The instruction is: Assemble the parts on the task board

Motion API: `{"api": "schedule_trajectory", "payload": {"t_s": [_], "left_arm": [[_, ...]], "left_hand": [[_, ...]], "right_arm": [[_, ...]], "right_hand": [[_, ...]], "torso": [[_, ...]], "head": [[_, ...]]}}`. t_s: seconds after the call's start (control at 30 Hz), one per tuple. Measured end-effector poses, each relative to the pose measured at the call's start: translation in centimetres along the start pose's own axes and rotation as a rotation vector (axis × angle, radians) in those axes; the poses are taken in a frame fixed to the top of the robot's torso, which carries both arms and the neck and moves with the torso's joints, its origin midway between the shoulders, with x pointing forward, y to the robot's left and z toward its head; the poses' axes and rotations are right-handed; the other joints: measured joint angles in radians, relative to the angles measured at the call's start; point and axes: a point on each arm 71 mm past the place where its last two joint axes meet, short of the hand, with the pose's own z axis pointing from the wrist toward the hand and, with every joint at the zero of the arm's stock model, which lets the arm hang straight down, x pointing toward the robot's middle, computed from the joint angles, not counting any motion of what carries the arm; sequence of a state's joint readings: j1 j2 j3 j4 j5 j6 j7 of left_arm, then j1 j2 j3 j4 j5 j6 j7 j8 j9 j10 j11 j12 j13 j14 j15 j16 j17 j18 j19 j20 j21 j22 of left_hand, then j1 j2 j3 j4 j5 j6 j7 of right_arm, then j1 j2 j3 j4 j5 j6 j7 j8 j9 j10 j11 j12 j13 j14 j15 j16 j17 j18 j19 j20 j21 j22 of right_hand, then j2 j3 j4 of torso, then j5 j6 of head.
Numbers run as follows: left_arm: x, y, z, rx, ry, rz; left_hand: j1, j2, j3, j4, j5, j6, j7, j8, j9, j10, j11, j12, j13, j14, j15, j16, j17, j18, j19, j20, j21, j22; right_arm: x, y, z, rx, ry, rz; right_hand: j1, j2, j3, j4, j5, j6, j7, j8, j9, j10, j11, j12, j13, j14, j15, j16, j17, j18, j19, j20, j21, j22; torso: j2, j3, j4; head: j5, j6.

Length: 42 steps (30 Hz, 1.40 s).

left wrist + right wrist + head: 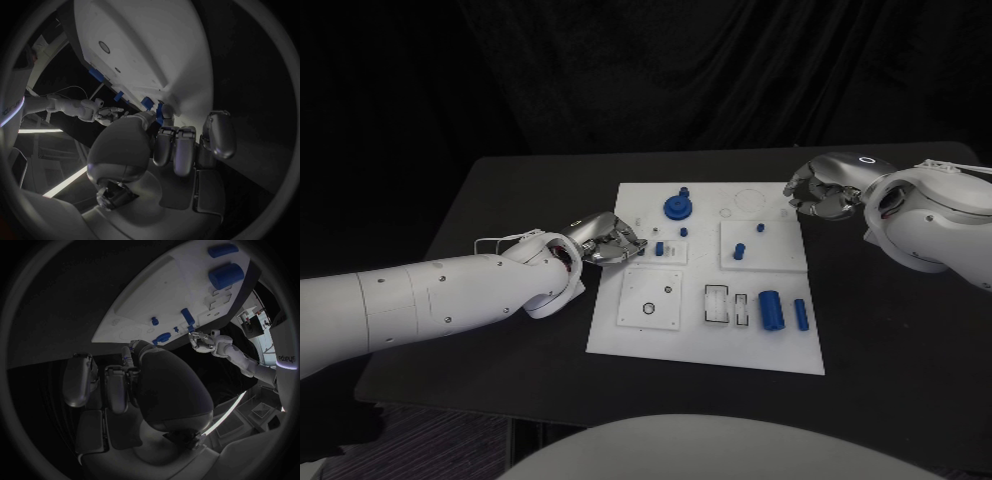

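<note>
The left hand (596, 243), at nine o'clock of the white board (632, 335), curls its fingers around a small blue peg (659, 248), apparently setting it in the small white block. The wrist view shows a blue piece between thumb and finger. At two o'clock, the right hand (819, 190) waits curled, empty.

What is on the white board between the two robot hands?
In the head view, between the left hand and right hand, the task board holds a blue round knob part and small blue pegs.
</note>
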<state>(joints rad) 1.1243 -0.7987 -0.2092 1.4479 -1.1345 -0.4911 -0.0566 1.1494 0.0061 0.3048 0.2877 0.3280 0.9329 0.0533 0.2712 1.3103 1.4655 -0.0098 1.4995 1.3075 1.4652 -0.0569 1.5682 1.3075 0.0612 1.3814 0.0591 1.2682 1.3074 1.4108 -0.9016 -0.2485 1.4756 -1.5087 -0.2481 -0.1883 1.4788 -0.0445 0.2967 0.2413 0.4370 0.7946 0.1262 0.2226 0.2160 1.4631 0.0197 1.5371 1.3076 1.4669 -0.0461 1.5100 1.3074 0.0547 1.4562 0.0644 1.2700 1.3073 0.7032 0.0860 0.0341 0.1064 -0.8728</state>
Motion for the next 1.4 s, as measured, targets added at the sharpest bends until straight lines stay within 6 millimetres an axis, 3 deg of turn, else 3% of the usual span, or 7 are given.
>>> {"api": "schedule_trajectory", "payload": {"t_s": [0.3, 0.53, 0.7, 0.87, 1.1, 1.23, 1.4], "left_arm": [[0.25, 0.14, -0.12, 0.014, -0.011, -0.001], [0.31, 0.24, -0.16, 0.025, -0.017, -0.001], [0.31, 0.28, -0.13, 0.025, -0.017, 0.000], [0.29, 0.33, -0.08, 0.023, -0.014, 0.001], [0.25, 0.41, -0.04, 0.020, -0.012, 0.003], [0.27, 0.47, -0.05, 0.022, -0.012, 0.004], [0.38, 0.55, -0.11, 0.027, -0.013, 0.004]], "left_hand": [[-0.110, 0.011, -0.065, 0.006, -0.086, -0.002, 0.010, -0.008, -0.003, -0.001, 0.007, -0.002, 0.000, 0.000, 0.007, 0.000, 0.000, 0.000, -0.002, 0.002, -0.008, 0.000], [-0.252, 0.030, -0.190, 0.007, -0.156, 0.000, 0.015, -0.011, -0.003, 0.000, 0.012, -0.006, 0.000, 0.002, 0.009, 0.000, 0.000, 0.000, -0.004, 0.004, -0.016, 0.000], [-0.301, 0.059, -0.272, 0.006, -0.210, 0.000, 0.015, -0.011, -0.003, -0.001, 0.014, -0.006, 0.000, 0.004, 0.011, 0.000, 0.000, 0.000, 0.000, 0.008, -0.020, 0.000], [-0.344, 0.102, -0.344, 0.006, -0.262, 0.004, 0.018, -0.011, -0.002, -0.001, 0.014, -0.006, 0.000, 0.000, 0.014, 0.000, 0.000, 0.000, 0.000, 0.008, -0.022, 0.000], [-0.380, 0.149, -0.406, 0.007, -0.271, 0.013, 0.017, 0.019, -0.002, -0.001, 0.014, -0.006, 0.000, 0.000, 0.014, 0.000, 0.000, 0.000, 0.000, 0.008, -0.022, 0.000], [-0.385, 0.193, -0.434, 0.007, -0.271, 0.017, 0.013, 0.046, -0.003, -0.001, 0.014, -0.006, 0.000, 0.000, 0.014, 0.000, 0.000, 0.000, 0.000, 0.007, -0.022, 0.000], [-0.369, 0.266, -0.465, 0.006, -0.271, 0.026, 0.007, 0.113, -0.006, -0.001, 0.014, 0.011, 0.000, 0.000, 0.014, 0.000, 0.000, 0.000, 0.018, 0.005, -0.003, 0.000]], "right_arm": [[0.07, -0.04, -0.03, 0.002, 0.003, 0.000], [0.11, -0.05, -0.03, 0.002, 0.005, 0.000], [0.15, -0.07, -0.04, 0.003, 0.008, 0.000], [0.17, -0.09, -0.05, 0.005, 0.010, -0.001], [0.20, -0.10, -0.05, 0.006, 0.013, -0.001], [0.22, -0.09, -0.05, 0.006, 0.015, -0.001], [0.25, -0.09, -0.05, 0.007, 0.017, -0.002]], "right_hand": [[0.000, 0.000, 0.003, 0.003, 0.000, 0.000, 0.000, 0.000, -0.001, 0.000, 0.000, 0.000, 0.000, 0.000, 0.000, -0.004, 0.000, 0.000, 0.000, 0.000, 0.000, 0.000], [0.000, 0.000, 0.003, 0.003, 0.000, 0.000, 0.000, 0.000, -0.001, 0.000, 0.000, 0.000, 0.000, 0.000, 0.000, -0.004, 0.000, 0.000, 0.000, 0.000, 0.000, 0.000], [0.000, 0.000, 0.003, 0.003, 0.000, 0.000, 0.000, 0.000, -0.001, 0.000, 0.000, 0.000, 0.000, 0.000, 0.000, -0.004, 0.000, 0.000, 0.000, 0.000, 0.000, 0.000], [0.000, 0.000, 0.003, 0.003, 0.000, 0.000, 0.000, 0.000, -0.001, 0.000, 0.000, 0.000, 0.000, 0.000, 0.000, -0.004, 0.000, 0.000, 0.000, 0.000, -0.002, 0.000], [0.000, 0.000, 0.003, 0.003, 0.000, 0.000, 0.000, 0.000, -0.001, 0.000, 0.000, 0.000, 0.000, 0.000, 0.000, -0.004, 0.000, 0.000, 0.000, 0.000, -0.004, 0.000], [0.000, 0.000, 0.003, 0.003, 0.000, 0.000, 0.000, 0.000, -0.001, 0.000, 0.000, 0.000, 0.000, 0.000, 0.000, -0.004, 0.000, 0.000, 0.000, 0.000, -0.004, 0.000], [0.000, 0.000, 0.003, 0.003, 0.000, 0.000, 0.000, 0.000, -0.001, 0.000, 0.000, 0.000, 0.000, 0.000, 0.000, -0.004, 0.000, 0.000, 0.000, 0.000, -0.004, 0.000]], "torso": [[0.000, -0.0001, -0.0007], [0.000, -0.0001, -0.0009], [0.000, 0.0000, -0.0010], [0.000, 0.0001, -0.0010], [0.000, 0.0001, -0.0010], [0.000, 0.0001, -0.0011], [0.000, 0.0002, -0.0011]], "head": [[0.002, 0.000], [0.003, 0.000], [0.004, 0.000], [0.004, 0.000], [0.004, 0.000], [0.005, 0.000], [0.006, 0.000]]}}
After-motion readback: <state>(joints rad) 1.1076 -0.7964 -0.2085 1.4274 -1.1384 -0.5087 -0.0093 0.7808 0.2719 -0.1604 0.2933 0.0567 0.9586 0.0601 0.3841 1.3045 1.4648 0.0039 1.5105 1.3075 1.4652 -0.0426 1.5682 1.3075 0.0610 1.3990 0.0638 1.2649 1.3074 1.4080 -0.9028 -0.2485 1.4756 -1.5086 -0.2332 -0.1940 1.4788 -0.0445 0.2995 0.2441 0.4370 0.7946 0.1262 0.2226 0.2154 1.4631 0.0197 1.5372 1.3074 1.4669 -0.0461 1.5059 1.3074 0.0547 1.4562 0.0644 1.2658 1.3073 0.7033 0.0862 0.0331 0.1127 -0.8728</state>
